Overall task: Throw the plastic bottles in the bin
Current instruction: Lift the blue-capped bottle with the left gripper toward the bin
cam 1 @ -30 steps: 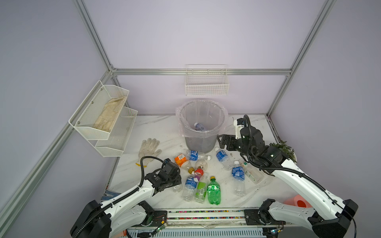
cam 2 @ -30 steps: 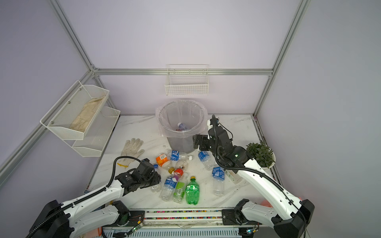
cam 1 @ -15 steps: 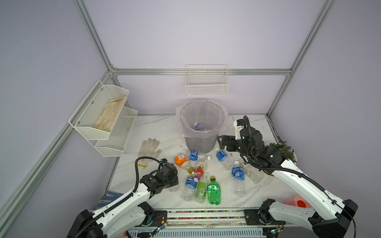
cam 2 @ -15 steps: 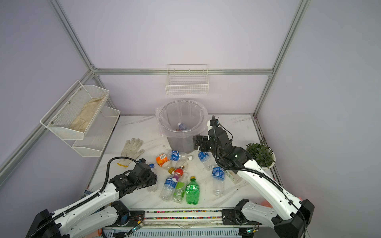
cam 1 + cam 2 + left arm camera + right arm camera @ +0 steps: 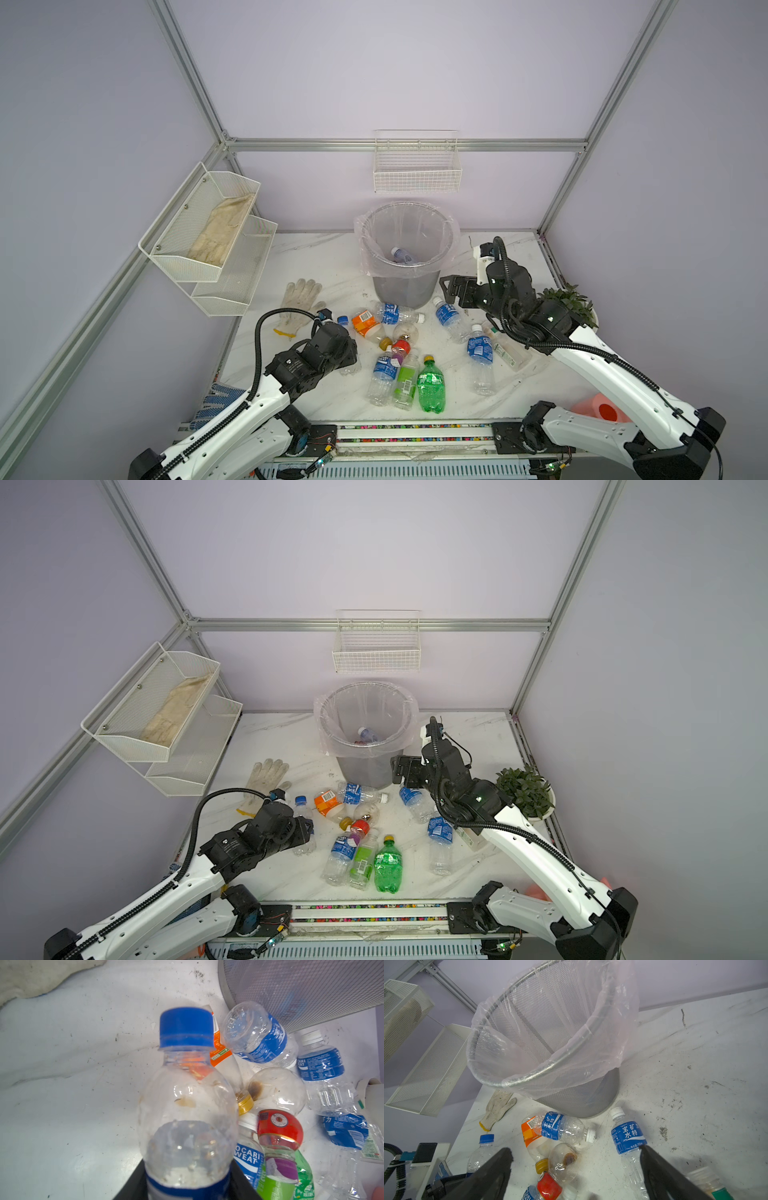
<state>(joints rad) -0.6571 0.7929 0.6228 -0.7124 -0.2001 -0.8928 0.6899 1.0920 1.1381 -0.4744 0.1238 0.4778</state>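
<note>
White marble tabletop (image 5: 695, 1053) is lying bare beside the grey mesh bin (image 5: 581, 1101); left gripper (image 5: 189, 1186) is clamping a blue-capped clear bottle (image 5: 187, 1095) (right gripper (image 5: 576, 1152) gaping, empty).

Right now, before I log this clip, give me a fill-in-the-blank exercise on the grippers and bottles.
1. The left gripper is shut on a clear bottle whose cap is ____.
2. The right gripper, beside the bin, stands ____ and holds nothing.
3. The green bottle lying on the table has a ____ cap.
Missing words: blue; open; yellow.
</note>
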